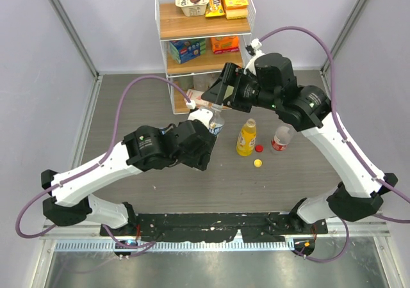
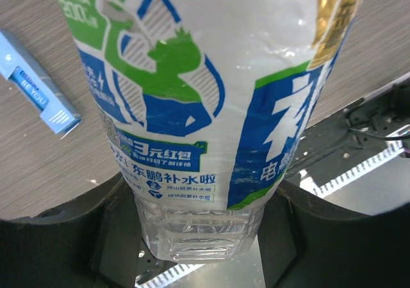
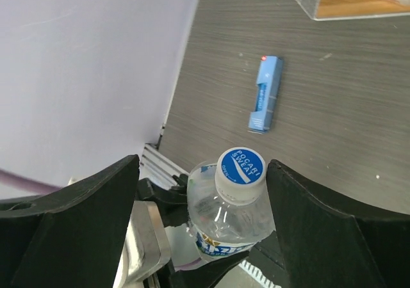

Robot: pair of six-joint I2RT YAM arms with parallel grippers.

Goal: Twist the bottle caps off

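- The right jaws stand wide open and hold nothing. The blue cap [image 3: 240, 166] sits between them, touching neither side, and it is nearer to one side than to the other.
- Directly under the cap is the water bottle [image 2: 192, 109]. The left jaws are closed on its lower body from both sides and carry it. The cap is on, so I judge this bottle is the one not yet opened.
- Because the cap is not centred, one side of the right jaws may touch first on closing. That would push the neck sideways and tilt the bottle in the left jaws.
- The bottle wall looks thin. During the twist the body may turn or crumple inside the left jaws, and then the cap would not loosen.
- Beside the jaws, on the surface [image 1: 288, 185], stand the juice bottle [image 1: 246, 139] and the red-label bottle [image 1: 280, 139], with a red cap [image 1: 259, 148] and a yellow cap [image 1: 257, 162] near them. Both seem already uncapped, so a wide swing of the right arm could knock them over and spill them.
- Farther out lie a blue box [image 3: 265, 95] and a shelf [image 1: 204, 29], both well apart from the jaws.
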